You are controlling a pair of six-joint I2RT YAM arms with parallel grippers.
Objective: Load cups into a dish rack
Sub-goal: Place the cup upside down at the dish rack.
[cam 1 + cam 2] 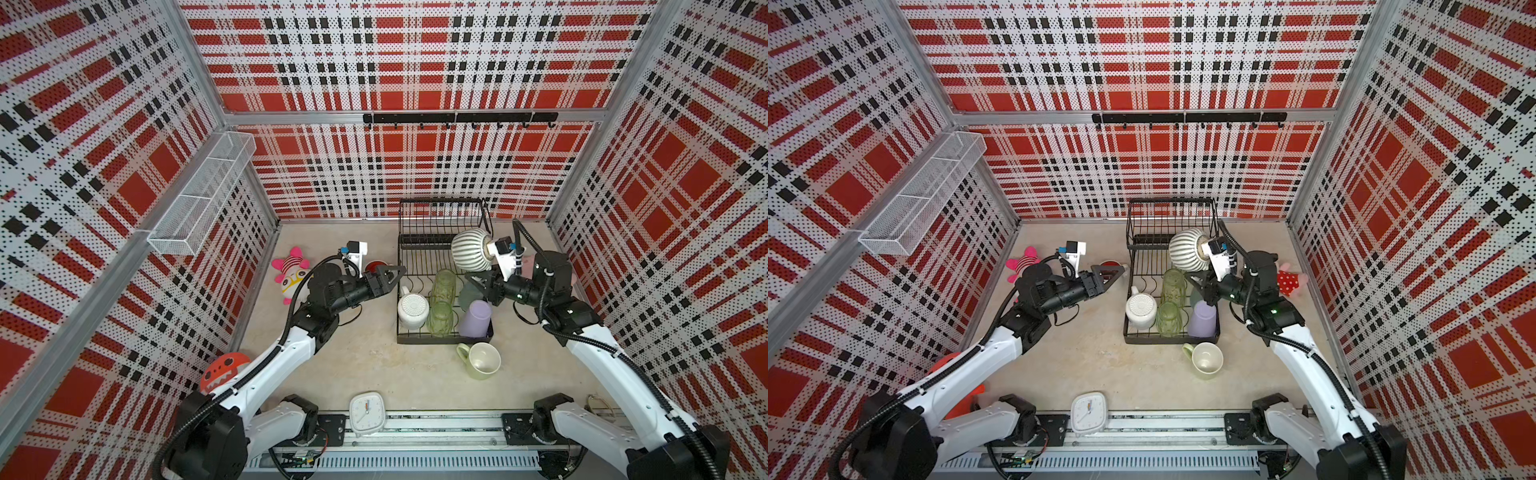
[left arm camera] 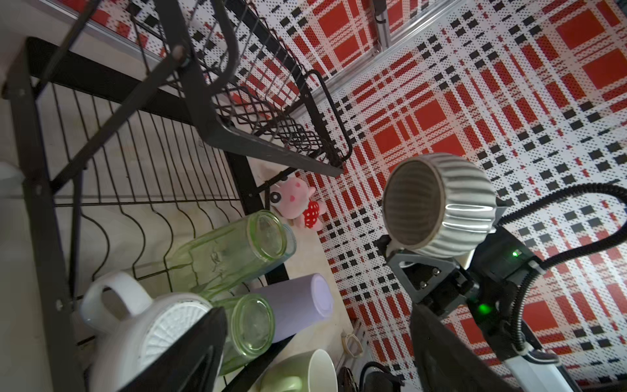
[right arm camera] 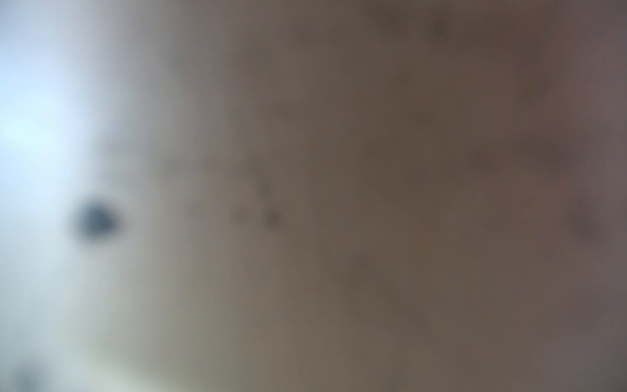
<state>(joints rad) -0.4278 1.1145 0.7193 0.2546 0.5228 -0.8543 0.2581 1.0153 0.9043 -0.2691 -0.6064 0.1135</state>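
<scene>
The left fingers [image 1: 395, 279] stand spread wide with nothing between them, hanging over the counter [image 1: 353, 365] just beside the left side of the dish rack [image 1: 441, 340]. The right fingers [image 2: 394, 247] are closed on the handle of the ribbed white mug [image 1: 471, 249]. They hold it on its side in the air above the rack's lower tier, at the rack's right side and just in front of its raised upper basket. The mug's mouth faces across the rack toward the left arm. The right wrist view is a blur and shows nothing that can be told.

Both top views show four more cups plainly in the rack's lower tier. A white mug [image 1: 413, 309] sits upside down at the front left corner. In the middle, the rear green glass [image 1: 444, 284] and the front green glass [image 1: 441, 318] rest among the wires, one behind the other. The lavender tumbler [image 1: 476, 318] leans bottom-up at the front right corner. Behind it is the teal tumbler [image 1: 468, 296], partly hidden by the right fingers.

The pale-green mug [image 1: 480, 359] lies on the counter just in front of the rack's front right corner. The red-inside mug [image 1: 376, 266] sits on the counter just left of the rack, mostly hidden by the left fingers.

A striped pink plush toy [image 1: 291, 274] lies farther left of the rack. A pink plush toy in a red dotted dress [image 1: 1289, 282] lies to the right of the rack. The white square clock [image 1: 366, 413] lies well in front of the rack.
</scene>
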